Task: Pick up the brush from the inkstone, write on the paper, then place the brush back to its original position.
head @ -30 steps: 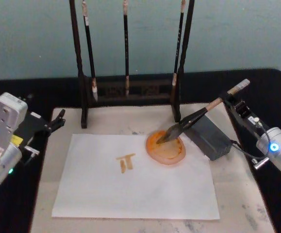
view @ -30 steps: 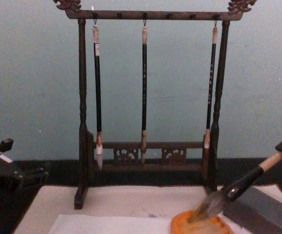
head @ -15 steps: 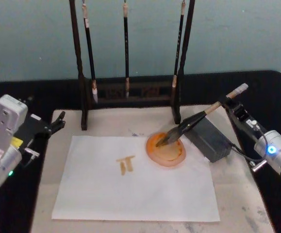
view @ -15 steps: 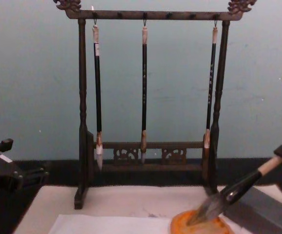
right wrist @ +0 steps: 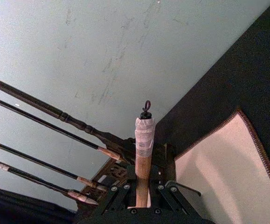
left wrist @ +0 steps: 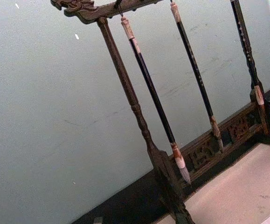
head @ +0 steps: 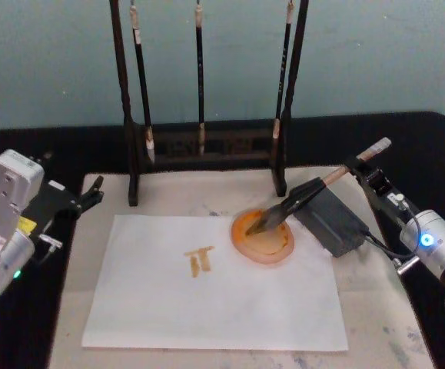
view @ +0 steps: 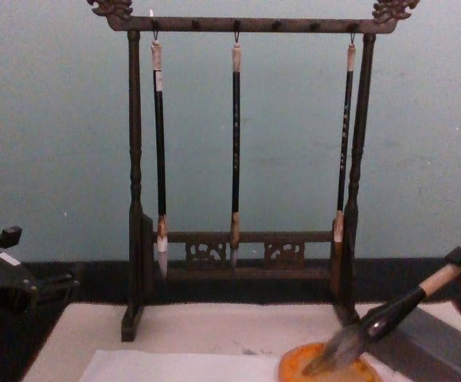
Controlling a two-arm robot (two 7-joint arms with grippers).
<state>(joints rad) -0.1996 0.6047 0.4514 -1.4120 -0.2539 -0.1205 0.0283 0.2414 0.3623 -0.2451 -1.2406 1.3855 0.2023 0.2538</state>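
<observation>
Right claw point(head: 358, 164) pinches the brush point(head: 299, 196) by its tan upper handle. The brush is slanted, tuft on the orange dish point(head: 264, 240), dark shaft over the grey inkstone point(head: 333, 219), likely being set back. The paper point(head: 207, 300) carries orange strokes point(head: 200, 258), not clearly readable. Left claw point(head: 90, 194) is parked left of the mat point(head: 376, 307), open.

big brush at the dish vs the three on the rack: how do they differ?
The brush is thick, tan-handled, fat-tufted; the hanging brushes are thin, black-handled, small-tipped. The brush is tilted in the right gripper, tuft at the orange dish; the hanging brushes hang upright from the rack. All point tuft-down.
</observation>
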